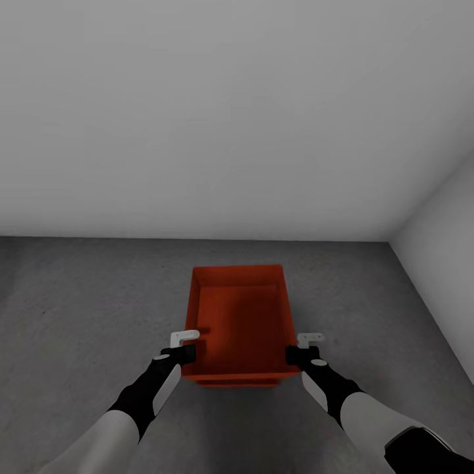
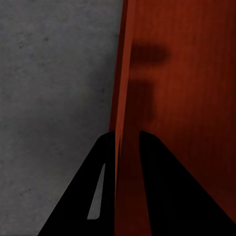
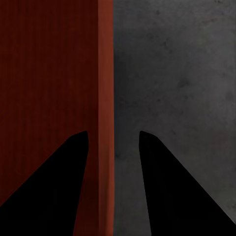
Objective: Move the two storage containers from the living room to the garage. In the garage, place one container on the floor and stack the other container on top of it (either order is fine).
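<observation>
We see the bin [image 1: 240, 322] over the grey floor [image 1: 79, 309], near a wall corner. Left gripper [image 1: 187, 349] jaws straddle its left wall, with a gap inside. Right gripper [image 1: 297, 352] jaws straddle the right wall with a gap outside; grasp uncertain.

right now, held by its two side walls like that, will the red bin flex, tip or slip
The storage container looks like rigid plastic, so it probably stays stiff. It looks empty, so likely light. The left gripper and right gripper each straddle a thin smooth wall near one end, so it could slip or tilt away from the robot.
</observation>
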